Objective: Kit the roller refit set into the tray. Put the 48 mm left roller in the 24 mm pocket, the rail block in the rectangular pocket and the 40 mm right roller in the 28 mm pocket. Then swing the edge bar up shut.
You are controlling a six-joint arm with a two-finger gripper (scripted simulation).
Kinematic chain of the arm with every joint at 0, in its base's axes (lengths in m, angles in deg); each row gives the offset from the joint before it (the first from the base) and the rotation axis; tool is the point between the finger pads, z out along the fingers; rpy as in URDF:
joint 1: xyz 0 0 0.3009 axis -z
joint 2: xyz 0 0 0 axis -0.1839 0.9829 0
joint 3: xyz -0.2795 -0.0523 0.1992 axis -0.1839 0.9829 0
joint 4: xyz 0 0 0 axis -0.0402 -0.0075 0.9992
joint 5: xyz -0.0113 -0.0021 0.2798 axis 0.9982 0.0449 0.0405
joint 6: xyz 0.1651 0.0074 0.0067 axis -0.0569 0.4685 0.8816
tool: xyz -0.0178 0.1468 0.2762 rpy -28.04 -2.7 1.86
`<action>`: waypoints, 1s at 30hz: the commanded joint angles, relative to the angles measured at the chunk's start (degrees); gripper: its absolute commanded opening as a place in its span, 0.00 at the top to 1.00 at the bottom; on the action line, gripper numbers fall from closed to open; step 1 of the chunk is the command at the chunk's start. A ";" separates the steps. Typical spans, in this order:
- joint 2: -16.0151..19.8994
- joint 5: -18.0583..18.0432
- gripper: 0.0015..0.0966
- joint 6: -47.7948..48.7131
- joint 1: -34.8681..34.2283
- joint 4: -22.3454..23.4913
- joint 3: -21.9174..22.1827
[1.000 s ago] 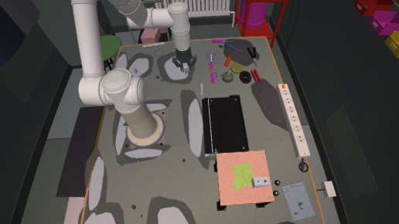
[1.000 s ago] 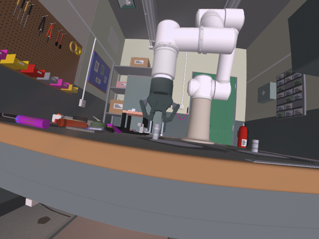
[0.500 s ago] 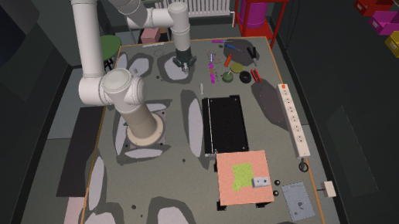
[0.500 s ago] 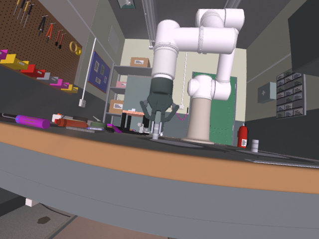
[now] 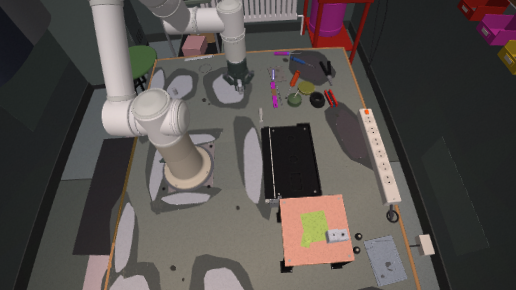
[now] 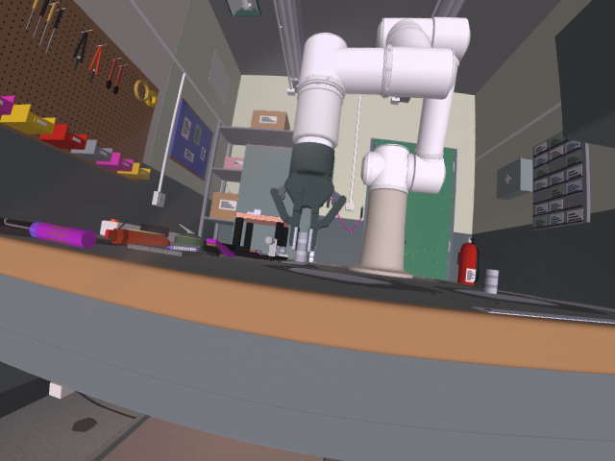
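Note:
A small grey roller [image 6: 301, 246] hangs upright just above the far end of the table, and I have my gripper [image 5: 239, 86] [image 6: 303, 244] closed around it. A second grey roller [image 6: 491, 281] [image 5: 174, 92] stands apart on the table's left side. The grey rail block [image 5: 337, 235] lies on the salmon platform [image 5: 315, 229] at the near right. The black tray [image 5: 292, 160] sits mid-table with its edge bar [image 5: 270, 162] lying along its left side.
To the right of my gripper, tools lie scattered at the table's far end: a purple screwdriver [image 6: 62, 233], an orange tool [image 5: 295, 78] and round discs [image 5: 305, 95]. A white power strip [image 5: 379, 154] runs along the right edge. My arm's base [image 5: 186, 167] stands left of the tray.

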 commanded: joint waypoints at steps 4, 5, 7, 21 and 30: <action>-0.97 -1.14 0.93 0.00 0.00 -0.03 -0.32; -1.19 -1.42 0.93 0.00 0.00 -0.03 -0.38; -1.59 -1.95 0.93 0.00 0.00 -0.03 -0.51; -2.60 -3.35 0.93 0.00 0.00 -0.03 -0.86; -7.43 -10.39 0.93 0.00 0.00 -0.06 -3.22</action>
